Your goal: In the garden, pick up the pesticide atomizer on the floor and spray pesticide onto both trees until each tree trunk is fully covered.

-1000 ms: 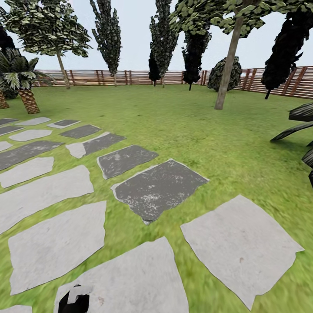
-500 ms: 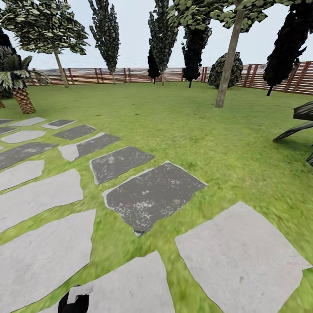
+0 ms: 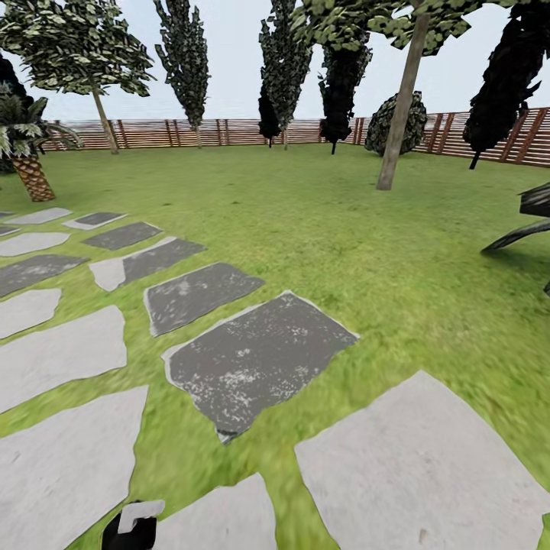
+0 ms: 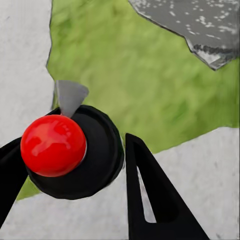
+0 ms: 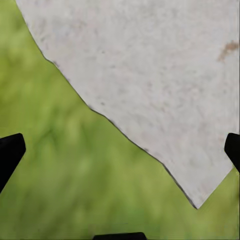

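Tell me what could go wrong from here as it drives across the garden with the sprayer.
The left pincer holds the atomizer off to one finger's side, so jolts over the stepping stones might loosen it. The thick-trunked tree stands far across the lawn; spraying from here would likely miss. The right pincer hangs open, idle.

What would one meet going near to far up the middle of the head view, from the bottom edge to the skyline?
Pale grey stepping stone → dark grey stepping stone → open lawn → brown slat fence → dark cypress-like trees.
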### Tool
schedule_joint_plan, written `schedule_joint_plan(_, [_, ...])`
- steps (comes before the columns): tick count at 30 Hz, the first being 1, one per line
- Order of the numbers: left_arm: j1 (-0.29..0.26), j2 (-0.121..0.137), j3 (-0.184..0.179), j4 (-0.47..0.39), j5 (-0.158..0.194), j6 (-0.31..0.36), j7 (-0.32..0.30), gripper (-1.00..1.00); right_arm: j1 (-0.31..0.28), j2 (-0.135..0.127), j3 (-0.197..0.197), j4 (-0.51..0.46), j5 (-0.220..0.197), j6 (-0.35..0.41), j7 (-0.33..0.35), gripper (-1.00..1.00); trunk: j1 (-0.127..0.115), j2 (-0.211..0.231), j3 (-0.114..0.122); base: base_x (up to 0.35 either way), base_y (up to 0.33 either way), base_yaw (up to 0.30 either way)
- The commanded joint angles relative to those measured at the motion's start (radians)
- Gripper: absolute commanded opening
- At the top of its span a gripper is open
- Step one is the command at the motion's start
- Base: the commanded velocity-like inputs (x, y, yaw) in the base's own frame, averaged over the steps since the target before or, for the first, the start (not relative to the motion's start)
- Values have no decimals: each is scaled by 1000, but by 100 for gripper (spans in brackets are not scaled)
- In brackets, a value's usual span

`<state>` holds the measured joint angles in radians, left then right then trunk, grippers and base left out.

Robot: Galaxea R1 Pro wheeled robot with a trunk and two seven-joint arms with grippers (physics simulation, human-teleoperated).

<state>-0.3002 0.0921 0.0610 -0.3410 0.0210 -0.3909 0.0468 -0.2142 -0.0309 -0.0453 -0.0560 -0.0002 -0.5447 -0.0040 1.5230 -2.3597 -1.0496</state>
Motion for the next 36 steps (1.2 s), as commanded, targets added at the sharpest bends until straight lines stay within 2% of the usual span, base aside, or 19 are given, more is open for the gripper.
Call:
schedule_joint_plan(1, [0,0,1,0,2,-3,1,-100,-1,0,-4,1,0,-3,1,100,0,0,-1,294,-171,0])
schedule_joint_plan(27, [0,-1,-1,2,2,-3,-1,-100,-1,-1,-6,-12,-2,-6,-1,100,0,0,-1,294,-171,0])
schedule_joint_plan(29, [0,-2,-1,2,2,-3,-1,-100,0,-5,-7,-59,-2,-9,-2,100,0,0,-1,294,-171,0])
schedule_joint_plan(32, [0,-3,-1,2,2,-3,-3,-100,0,-7,-10,-206,-2,-10,-2,100,0,0,-1,294,-171,0])
schedule_joint_plan(36, [0,-4,-1,2,3,-3,-4,-100,0,-8,-10,-273,-1,-11,-2,100,0,0,-1,294,-171,0])
